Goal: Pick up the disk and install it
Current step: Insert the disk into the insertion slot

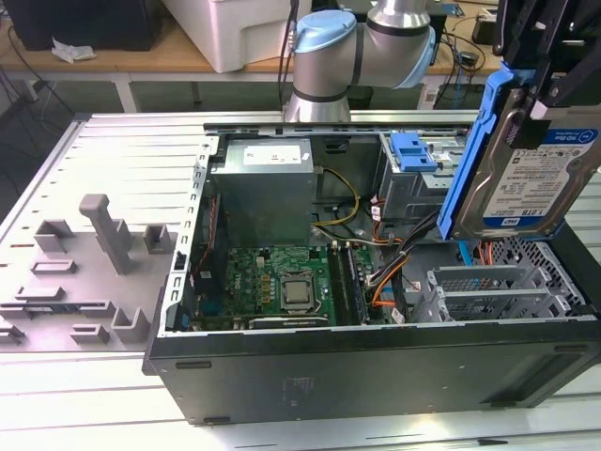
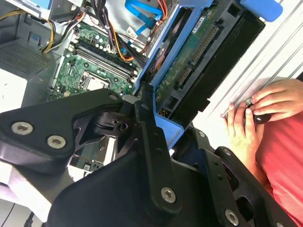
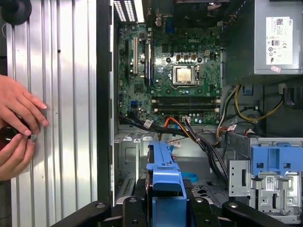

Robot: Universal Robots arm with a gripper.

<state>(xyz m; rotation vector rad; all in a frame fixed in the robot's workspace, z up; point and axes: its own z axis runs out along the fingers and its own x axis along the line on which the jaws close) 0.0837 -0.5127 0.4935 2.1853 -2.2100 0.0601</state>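
The disk (image 1: pixel 537 174), a silver drive with a blue-and-white label in a blue carrier rail, hangs tilted on edge above the open computer case (image 1: pixel 376 366), at the exterior view's right. My black gripper (image 1: pixel 537 80) is shut on its upper part. The second wrist view shows the disk's green circuit-board underside (image 2: pixel 191 59), with the gripper (image 2: pixel 161 125) clamped on the blue rail. In the first wrist view the disk's blue rail edge (image 3: pixel 165 177) sits in the gripper (image 3: pixel 165 208), over the case floor beside the drive bay (image 3: pixel 272 179).
Inside the case lie the motherboard (image 1: pixel 282 282), a grey power-supply box (image 1: pixel 261 193), cable bundles (image 1: pixel 385 272) and a bare blue latch piece (image 1: pixel 413 150) on the drive cage. A person's hands (image 3: pixel 16 125) rest on the slatted table beside the case. Grey fixtures (image 1: pixel 103 235) stand at the exterior view's left.
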